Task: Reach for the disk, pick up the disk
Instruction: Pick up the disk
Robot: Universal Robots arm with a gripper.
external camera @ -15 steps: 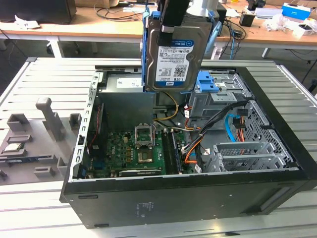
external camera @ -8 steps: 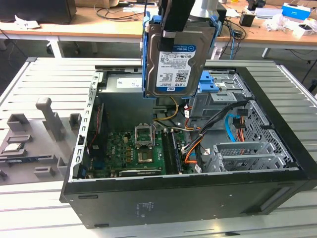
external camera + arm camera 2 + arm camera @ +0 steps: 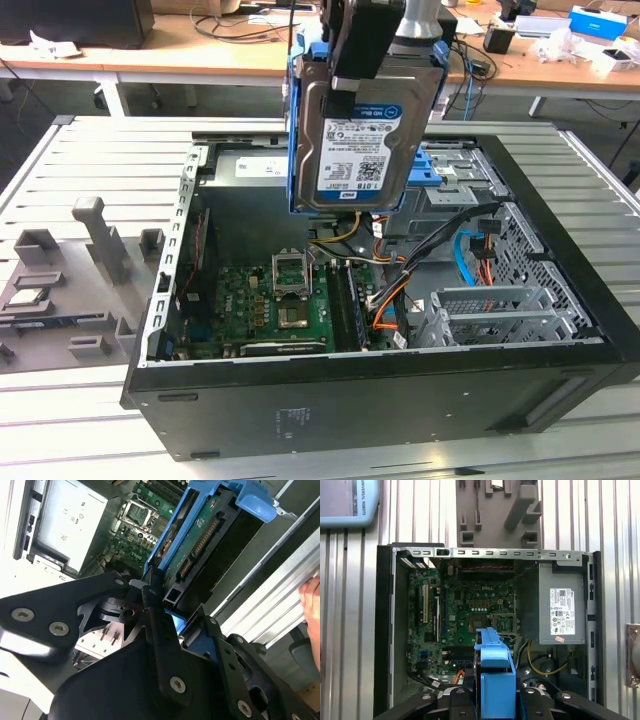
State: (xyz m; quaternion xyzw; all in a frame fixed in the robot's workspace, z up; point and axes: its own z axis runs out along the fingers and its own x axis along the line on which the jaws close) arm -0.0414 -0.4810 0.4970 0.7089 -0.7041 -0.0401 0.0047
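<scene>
Disk [image 3: 362, 140] hangs upright, lifted clear above the open computer case [image 3: 400, 400], label facing the exterior view. Fingers [image 3: 150, 592] closed on its upper end, gripping its flat faces. Motherboard [image 3: 470, 615] lies below, slatted counter [image 3: 100, 150] beyond.

You're looking down into the open computer case [image 3: 385, 630] on the ribbed table [image 3: 615, 580], green motherboard [image 3: 470, 620] exposed. The claw [image 3: 492, 700] grips the disk [image 3: 495, 680] by its flat faces above it.
</scene>
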